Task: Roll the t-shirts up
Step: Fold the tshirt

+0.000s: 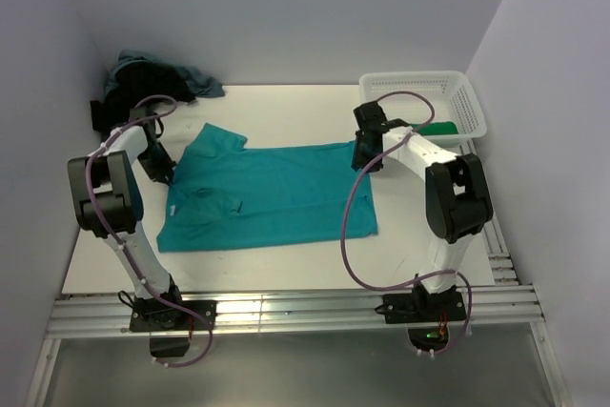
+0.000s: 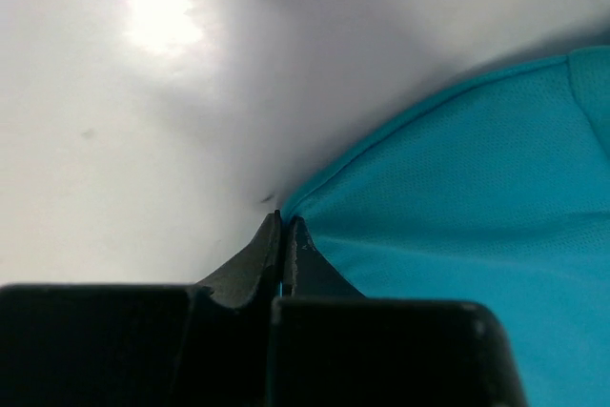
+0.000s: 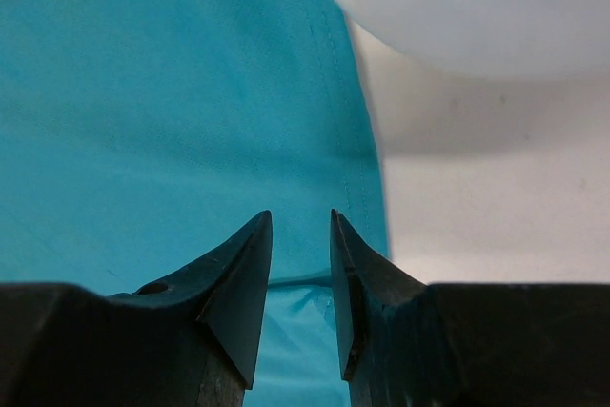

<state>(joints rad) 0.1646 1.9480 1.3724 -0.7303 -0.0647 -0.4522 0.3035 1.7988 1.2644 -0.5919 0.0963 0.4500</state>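
Teal t-shirt spread flat overhead, left fingers pinching its edge close-up

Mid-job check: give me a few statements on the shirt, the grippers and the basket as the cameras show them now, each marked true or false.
1. The left gripper is shut on the edge of the teal t-shirt. True.
2. The teal t-shirt is already rolled up. False: it lies spread flat on the table.
3. The white basket is empty. False: a green item lies in it.
4. A heap of dark clothes sits at the table's far left corner. True.
5. The right gripper is over the teal t-shirt, jaws apart. True.
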